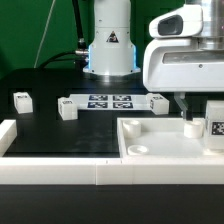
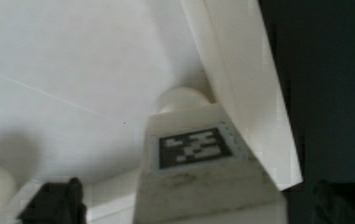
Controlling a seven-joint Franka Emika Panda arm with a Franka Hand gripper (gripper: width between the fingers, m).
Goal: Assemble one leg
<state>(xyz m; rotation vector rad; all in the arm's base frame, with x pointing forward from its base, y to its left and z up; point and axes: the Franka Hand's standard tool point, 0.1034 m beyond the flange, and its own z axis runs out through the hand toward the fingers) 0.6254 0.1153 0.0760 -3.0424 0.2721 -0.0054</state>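
A leg (image 2: 195, 145), a stubby white block with a black-and-white tag, rests on the large white panel (image 2: 67, 60) beside its edge. It also shows at the exterior view's far right (image 1: 214, 128). My gripper (image 2: 197, 203) is open, a dark finger on either side of this leg with a gap at each side. In the exterior view the gripper (image 1: 198, 108) hangs just above the panel (image 1: 160, 143). Three more legs lie on the black table: one (image 1: 22, 99), another (image 1: 67, 108) and a third (image 1: 157, 99).
The marker board (image 1: 110, 101) lies in front of the robot base (image 1: 108, 50). A short white peg (image 1: 192, 127) stands on the panel next to the gripper. A white frame (image 1: 60, 170) borders the table's front and left sides.
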